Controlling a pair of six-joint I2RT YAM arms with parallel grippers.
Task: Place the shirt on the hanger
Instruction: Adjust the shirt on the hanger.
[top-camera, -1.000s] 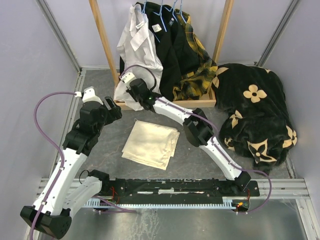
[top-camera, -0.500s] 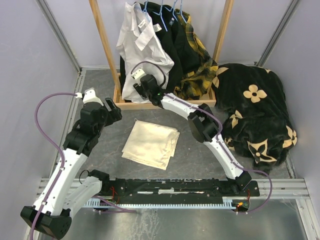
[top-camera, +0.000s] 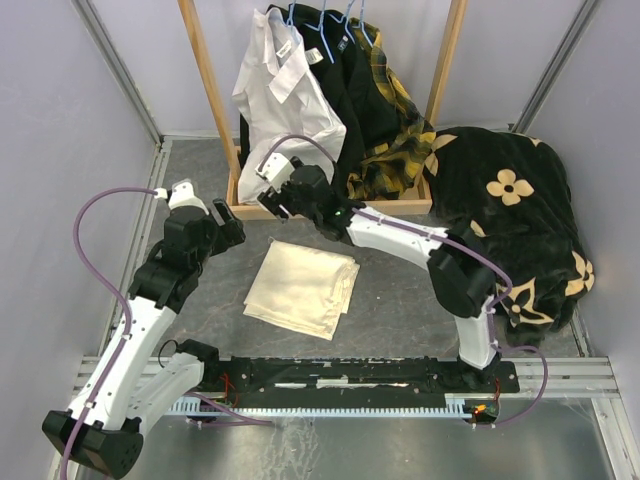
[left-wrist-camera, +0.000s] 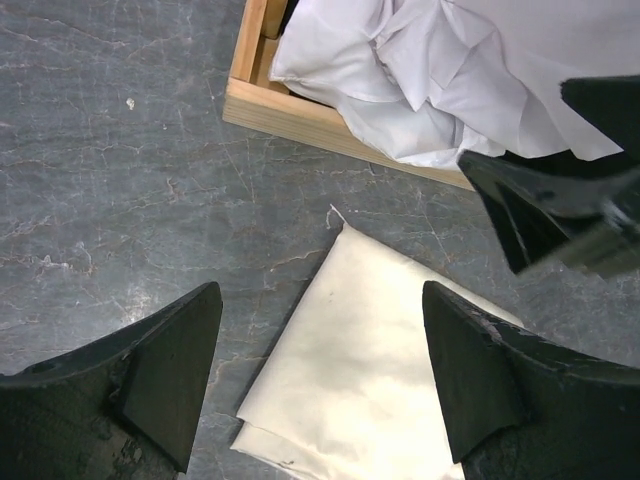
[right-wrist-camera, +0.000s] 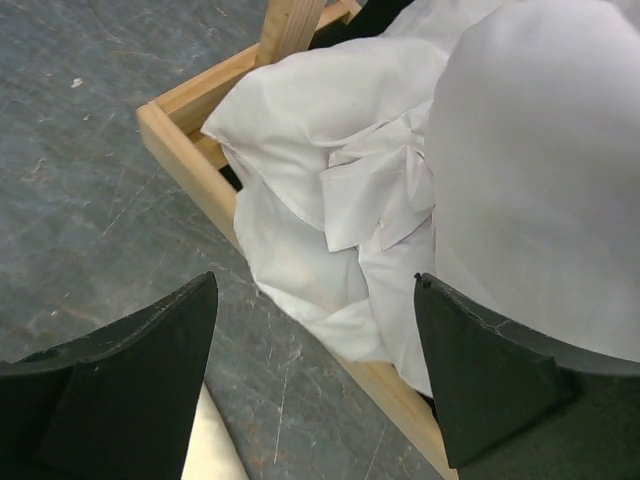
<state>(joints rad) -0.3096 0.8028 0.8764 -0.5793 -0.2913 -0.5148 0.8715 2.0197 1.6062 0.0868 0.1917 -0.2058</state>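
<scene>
- The right tool (top-camera: 269, 180) has just let go. A second ago it was pinched on the lower part of the shirt (top-camera: 285, 100) at the front edge of the wooden rack (top-camera: 400, 207). Now its jaws stand wide apart with nothing between them, just in front of that edge.
- The shirt hangs at the left end of the rack on the light-blue hanger (top-camera: 312, 48), beside the black garments (top-camera: 345, 90). Its collar is up by the hook, and its tail is bunched in folds over the rack's base board.
- The left tool (top-camera: 200, 203) is also spread open and empty. It hovers over the tabletop (top-camera: 200, 160) in front of the rack's left corner, beside the cream cloth (top-camera: 303, 287).
- My reading is that the release marks the hanging as essentially done, since the shirt stays up with neither tool touching it.
- From above I cannot tell whether both shoulders sit squarely on the wire. The crumpled tail may want straightening, otherwise the arms only need to back away.
</scene>
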